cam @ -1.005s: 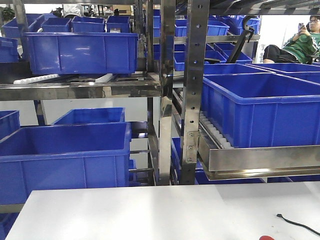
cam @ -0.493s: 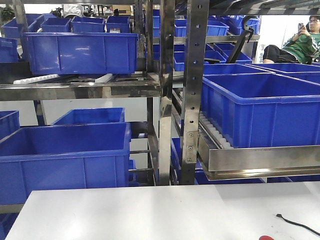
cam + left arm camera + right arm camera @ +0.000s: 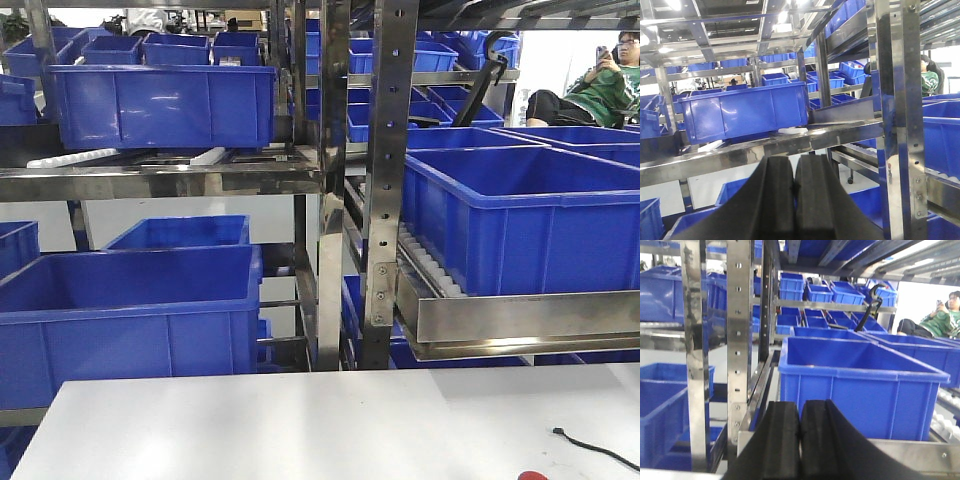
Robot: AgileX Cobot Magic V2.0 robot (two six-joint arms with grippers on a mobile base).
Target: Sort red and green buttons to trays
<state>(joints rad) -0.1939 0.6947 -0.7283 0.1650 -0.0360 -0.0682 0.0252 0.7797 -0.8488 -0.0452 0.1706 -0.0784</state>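
Risk first. Both wrist views look level at the rack (image 3: 385, 200) and crates (image 3: 160, 105), so no button and no tray is seen by either wrist camera. Any descent from here is judged to begin without sight of the target. A button could be knocked aside or the wrong colour picked.

Left gripper (image 3: 794, 164): jaws closed, pads touching, nothing held. Right gripper (image 3: 800, 409): the same, pads pressed together and empty. If the jaws are not opened before approach, a button is likely to be pushed rather than grasped. The steel uprights appear in front of both grippers, so contact is possible if an arm is driven forward. The cable (image 3: 590, 448) lies loose on the table (image 3: 300, 420) and could be snagged.

Buttons and trays: not visible in any view. They are judged to lie below and behind the field of both grippers. A red sliver (image 3: 521, 477) is cut by the lower edge of the front view. Its identity cannot be told.
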